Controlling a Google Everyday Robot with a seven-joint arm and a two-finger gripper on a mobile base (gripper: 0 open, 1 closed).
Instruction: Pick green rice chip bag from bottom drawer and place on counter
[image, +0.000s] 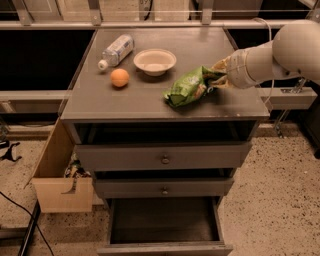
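No print was readable on the green rice chip bag (189, 87) or plastic bottle (116, 50); the gripper (219, 76) sat at one end of the bag.
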